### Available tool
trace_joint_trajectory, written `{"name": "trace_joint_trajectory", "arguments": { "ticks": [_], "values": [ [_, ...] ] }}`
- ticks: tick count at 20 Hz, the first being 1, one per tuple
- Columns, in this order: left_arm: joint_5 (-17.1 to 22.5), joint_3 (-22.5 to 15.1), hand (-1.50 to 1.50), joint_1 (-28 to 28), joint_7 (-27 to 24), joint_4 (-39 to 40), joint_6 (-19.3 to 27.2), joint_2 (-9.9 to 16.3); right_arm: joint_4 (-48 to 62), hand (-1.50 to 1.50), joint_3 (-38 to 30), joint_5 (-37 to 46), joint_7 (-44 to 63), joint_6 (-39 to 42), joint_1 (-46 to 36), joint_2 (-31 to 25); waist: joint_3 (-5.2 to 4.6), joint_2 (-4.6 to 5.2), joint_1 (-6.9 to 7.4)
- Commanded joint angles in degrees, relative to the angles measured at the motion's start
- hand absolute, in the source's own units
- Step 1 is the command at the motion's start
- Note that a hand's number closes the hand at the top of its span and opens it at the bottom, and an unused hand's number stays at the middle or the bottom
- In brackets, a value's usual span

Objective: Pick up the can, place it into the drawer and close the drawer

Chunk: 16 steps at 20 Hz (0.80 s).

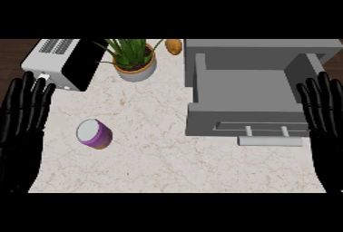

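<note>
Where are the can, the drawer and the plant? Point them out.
can [94, 133], head view, on its white top.
drawer [248, 86], head view, on its bare floor.
plant [134, 66], head view, on its pot.

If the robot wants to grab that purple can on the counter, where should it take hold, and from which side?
Probably round its purple side wall, not the pale end. The can seems tilted, its white end facing up and to the left, with bare counter all around. The left hand is nearer, so coming down from above on that side, fingers and thumb across the body, looks easiest.
</note>
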Motion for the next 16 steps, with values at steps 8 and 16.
{"name": "trace_joint_trajectory", "arguments": {
  "ticks": [8, 16],
  "values": [
    [16.5, 12.7, -1.50, 12.0, 4.7, 7.0, -9.1, 6.2, 3.1, -1.50, -4.6, -0.6, 10.5, -5.3, 2.0, 1.8, -0.51, 0.55, 0.05],
    [23.2, 18.1, -1.50, 8.5, 15.1, 3.5, -10.0, 9.1, 3.7, -1.50, -5.2, 0.6, 11.7, -5.9, 2.2, 2.1, -0.34, 0.19, -0.53]
  ]
}}
